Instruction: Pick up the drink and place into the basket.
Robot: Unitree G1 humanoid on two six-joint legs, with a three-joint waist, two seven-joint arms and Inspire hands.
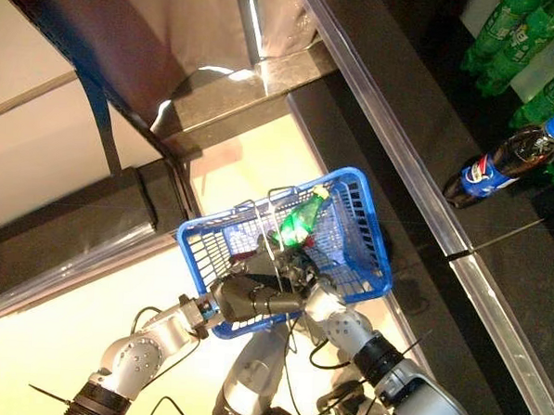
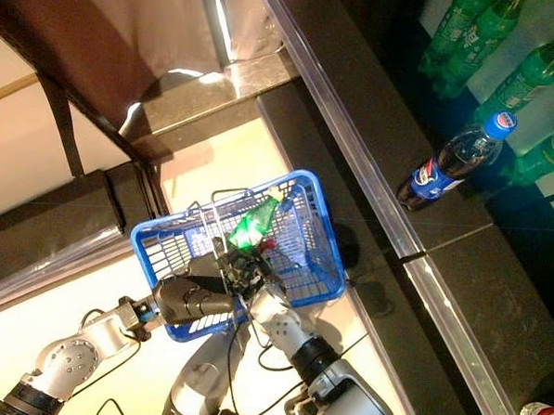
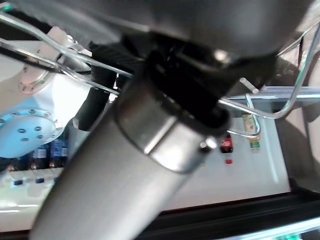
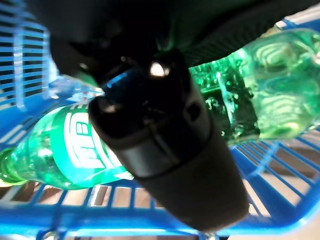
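Green drink bottle [image 1: 299, 223] is inside the blue basket [image 1: 363, 258], lying tilted with its cap end toward the basket's far rim and its base low near the middle, just by the wire handles [image 1: 258, 211]. Right hand [image 4: 165, 150] is over the bottle; in the right wrist view a dark digit crosses the bottle's mid body and seems wrapped on it, so I judge it closed on the bottle, not yet let go. Left hand [image 1: 249, 299] sits at the basket's near rim under the handles; its own wrist view is blocked by the arm, but its fingers are closed. Handling, as a judgement: clear plastic, looks full, so moderately heavy; smooth round wall, likely slippery and prone to roll; stiff while capped, not fragile. Best hold is around the labelled mid body where it is now; the neck is too thin and would pivot. Basket walls are open lattice, rims low, handles stand up near the middle and could snag fingers on the way out. Open room lies straight up from the basket; the shelf edge [image 1: 418, 178] runs close along the basket's right side, with a cola bottle [image 1: 502, 164] and green bottles [image 1: 509, 34] on the shelf, well apart from the basket. Basket floor beside the bottle looks free, enough to lay it flat.
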